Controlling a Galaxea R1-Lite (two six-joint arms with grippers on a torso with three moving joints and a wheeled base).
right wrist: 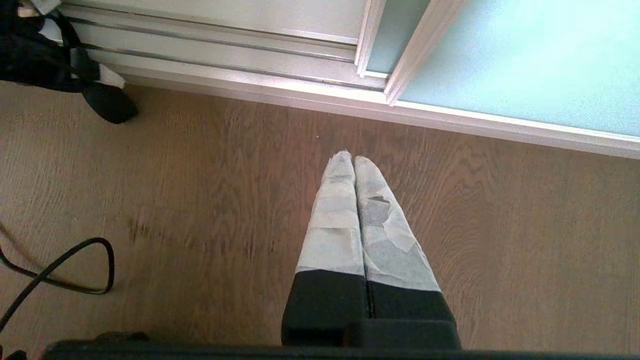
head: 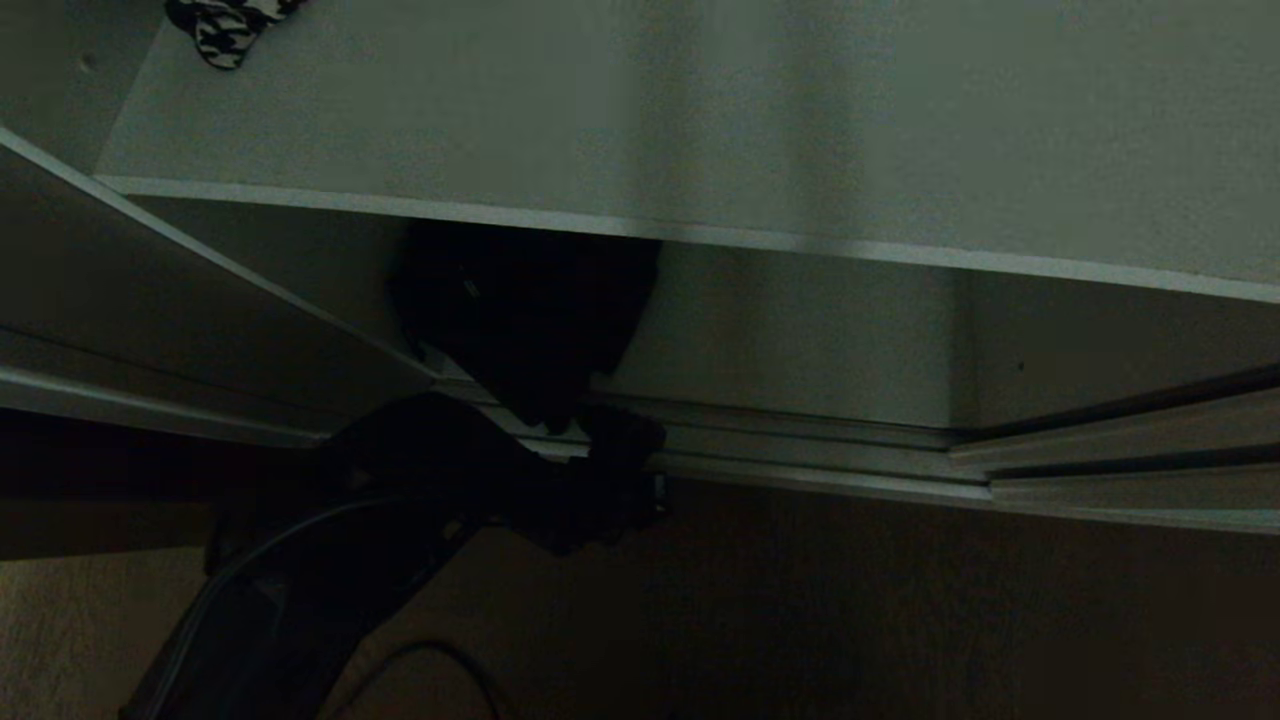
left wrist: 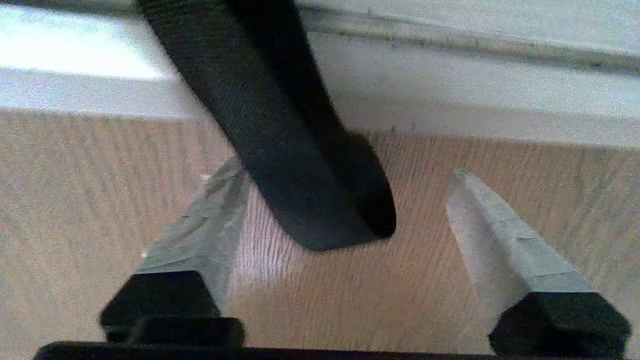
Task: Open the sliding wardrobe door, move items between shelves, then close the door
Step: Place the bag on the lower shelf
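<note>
The black bag (head: 520, 320) lies slumped on the bottom shelf (head: 800, 340) under the upper shelf (head: 700, 120), spilling over the door track. My left gripper (head: 625, 450) hangs just in front of the track, below the bag. Seen from the left wrist, that left gripper (left wrist: 345, 172) is open. A black strap (left wrist: 300, 150) dangles loose between its taped fingers (left wrist: 500, 235), ungripped. My right gripper (right wrist: 348, 157) is shut and empty, pointing at the floor. The sliding wardrobe door (right wrist: 525, 60) stands pushed to the right. My left gripper shows again at the right wrist view's far corner.
A black-and-white patterned item (head: 225, 30) lies at the back left of the upper shelf. The silver door track (head: 800, 460) runs along the wardrobe's foot. A black cable (right wrist: 65, 270) loops over the wooden floor (right wrist: 200, 200).
</note>
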